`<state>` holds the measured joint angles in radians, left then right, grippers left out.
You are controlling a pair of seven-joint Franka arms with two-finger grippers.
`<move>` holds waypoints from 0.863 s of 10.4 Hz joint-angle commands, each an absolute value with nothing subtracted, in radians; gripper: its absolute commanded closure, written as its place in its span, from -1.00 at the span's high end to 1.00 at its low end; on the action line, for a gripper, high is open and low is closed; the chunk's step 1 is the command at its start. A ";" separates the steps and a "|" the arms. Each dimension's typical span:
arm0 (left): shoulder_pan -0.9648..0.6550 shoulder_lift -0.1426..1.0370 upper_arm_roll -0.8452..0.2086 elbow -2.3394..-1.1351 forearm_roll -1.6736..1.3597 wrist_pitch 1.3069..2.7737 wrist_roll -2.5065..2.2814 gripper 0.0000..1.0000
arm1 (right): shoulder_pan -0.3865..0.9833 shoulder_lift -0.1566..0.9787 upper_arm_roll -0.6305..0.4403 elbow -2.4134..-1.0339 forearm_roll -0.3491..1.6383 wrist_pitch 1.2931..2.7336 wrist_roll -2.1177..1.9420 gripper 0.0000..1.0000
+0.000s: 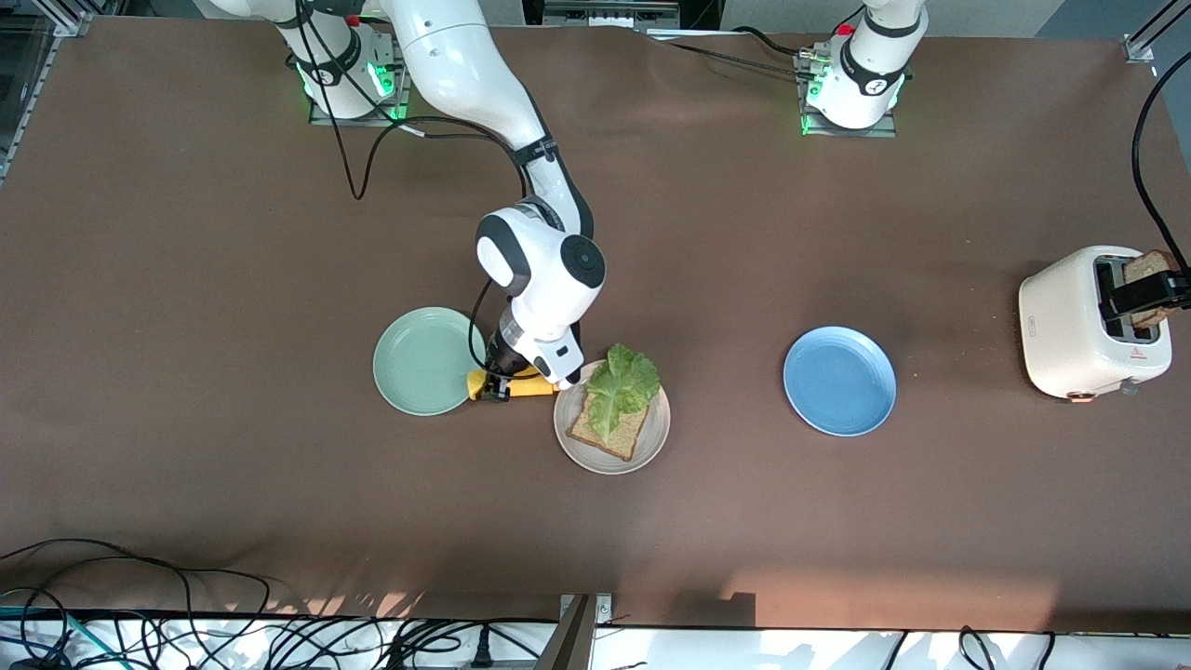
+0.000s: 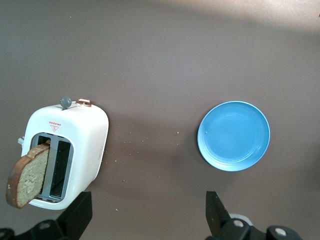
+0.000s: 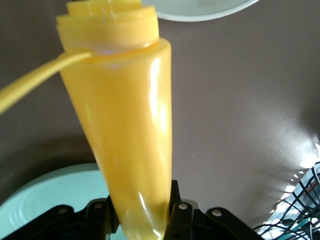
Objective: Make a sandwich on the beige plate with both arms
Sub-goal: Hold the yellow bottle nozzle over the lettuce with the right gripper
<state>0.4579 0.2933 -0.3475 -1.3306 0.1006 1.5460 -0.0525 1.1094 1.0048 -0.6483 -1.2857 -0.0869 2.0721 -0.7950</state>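
Observation:
The beige plate (image 1: 657, 430) holds one brown bread slice (image 1: 609, 431) with a ruffled lettuce leaf (image 1: 622, 381) on top. My right gripper (image 1: 498, 381) (image 3: 140, 220) is shut on a yellow squeeze bottle (image 1: 523, 386) (image 3: 127, 125). The bottle is held sideways, low between the mint-green plate (image 1: 423, 361) and the beige plate, with its cap end toward the beige plate's rim (image 3: 200, 10). My left gripper (image 1: 1144, 296) (image 2: 150, 215) hangs open and empty over the white toaster (image 1: 1070, 326) (image 2: 75, 145). A second bread slice (image 1: 1154, 270) (image 2: 29, 175) sticks up from one slot.
A blue plate (image 1: 839, 380) (image 2: 234, 136) lies between the beige plate and the toaster. Crumbs dot the brown table beside the toaster. A black cable (image 1: 1149, 158) runs above the toaster; more cables hang along the table's front edge.

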 commanded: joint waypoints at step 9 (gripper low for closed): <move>0.451 0.282 -0.347 -1.335 0.081 1.531 -0.043 1.00 | 1.114 1.025 -0.676 -1.249 -0.100 2.043 -0.779 -1.00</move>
